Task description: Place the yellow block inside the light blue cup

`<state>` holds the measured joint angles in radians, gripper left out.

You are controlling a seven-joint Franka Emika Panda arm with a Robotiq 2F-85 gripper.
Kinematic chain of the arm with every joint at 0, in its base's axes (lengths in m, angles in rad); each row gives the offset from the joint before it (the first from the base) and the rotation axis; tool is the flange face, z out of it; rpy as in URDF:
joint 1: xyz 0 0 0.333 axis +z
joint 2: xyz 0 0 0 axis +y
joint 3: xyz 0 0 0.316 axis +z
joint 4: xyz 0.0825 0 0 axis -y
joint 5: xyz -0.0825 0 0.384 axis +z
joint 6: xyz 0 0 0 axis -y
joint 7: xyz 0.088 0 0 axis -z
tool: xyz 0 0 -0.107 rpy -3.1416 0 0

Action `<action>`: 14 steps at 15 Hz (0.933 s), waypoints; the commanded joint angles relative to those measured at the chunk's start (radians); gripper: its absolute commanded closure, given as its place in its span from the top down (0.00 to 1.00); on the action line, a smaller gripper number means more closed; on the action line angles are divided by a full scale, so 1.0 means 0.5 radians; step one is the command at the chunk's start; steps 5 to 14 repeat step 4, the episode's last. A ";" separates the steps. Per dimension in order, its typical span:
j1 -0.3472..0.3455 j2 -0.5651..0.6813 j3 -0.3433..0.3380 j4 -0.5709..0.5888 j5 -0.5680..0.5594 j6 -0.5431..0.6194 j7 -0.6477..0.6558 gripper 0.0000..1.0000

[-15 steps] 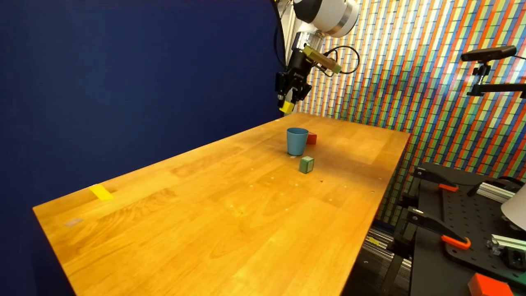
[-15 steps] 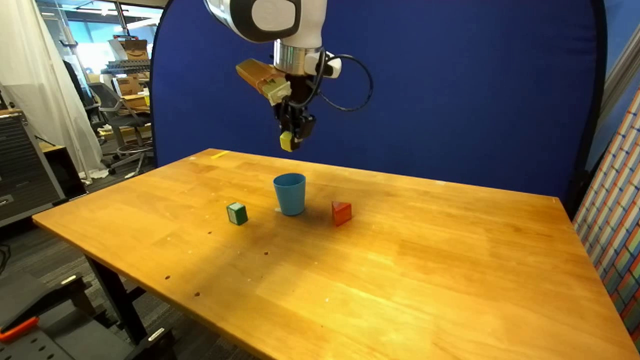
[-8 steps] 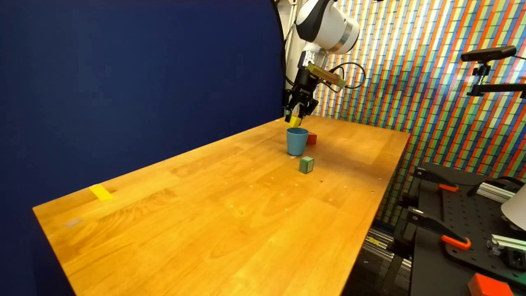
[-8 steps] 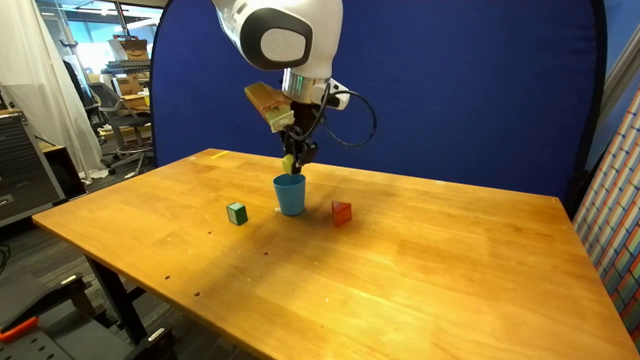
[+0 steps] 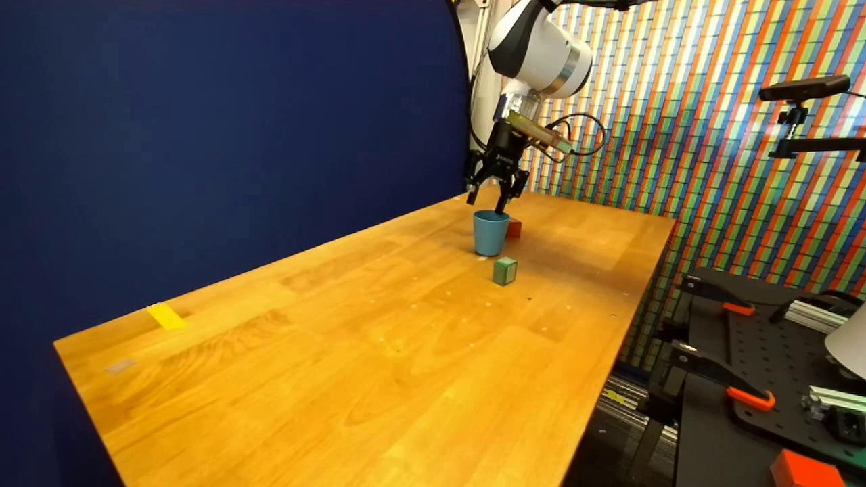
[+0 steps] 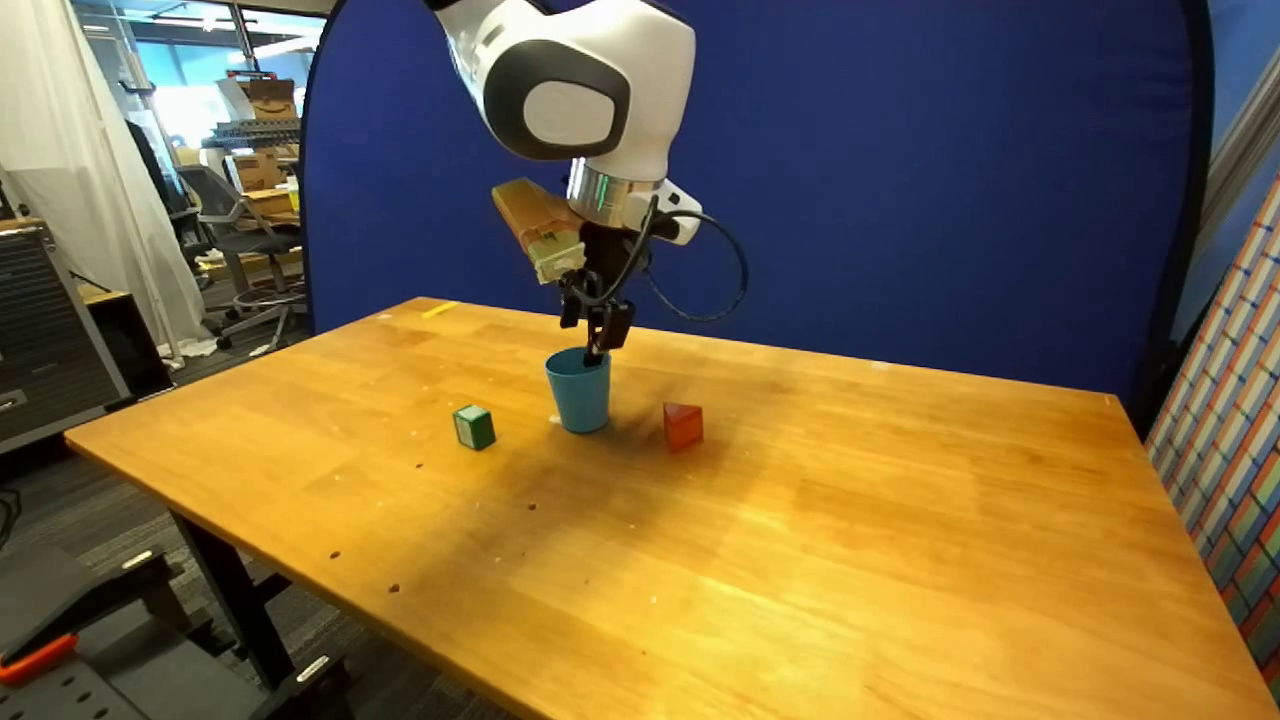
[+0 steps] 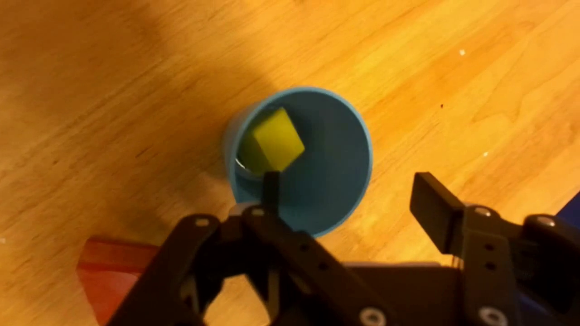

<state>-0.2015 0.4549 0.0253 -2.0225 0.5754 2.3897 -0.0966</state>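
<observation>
Two fingers [image 7: 435, 213] of your tool [image 7: 343, 192] stand apart, one at the mouth of the light blue cup [image 7: 335, 149]; inside it you see the yellow block [image 7: 281, 140] near its wall. The cup stands upright on the tabletop [image 7: 476, 113].
</observation>
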 commanded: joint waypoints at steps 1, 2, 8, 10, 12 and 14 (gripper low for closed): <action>-0.127 -0.103 0.110 -0.006 0.220 -0.284 -0.280 1.00; -0.011 -0.020 0.012 0.007 0.099 -0.133 -0.119 0.90; -0.032 -0.050 0.030 0.009 0.172 -0.231 -0.209 1.00; -0.032 -0.050 0.030 0.009 0.172 -0.231 -0.209 1.00; -0.032 -0.050 0.030 0.009 0.172 -0.231 -0.209 1.00; -0.032 -0.050 0.030 0.009 0.172 -0.231 -0.209 1.00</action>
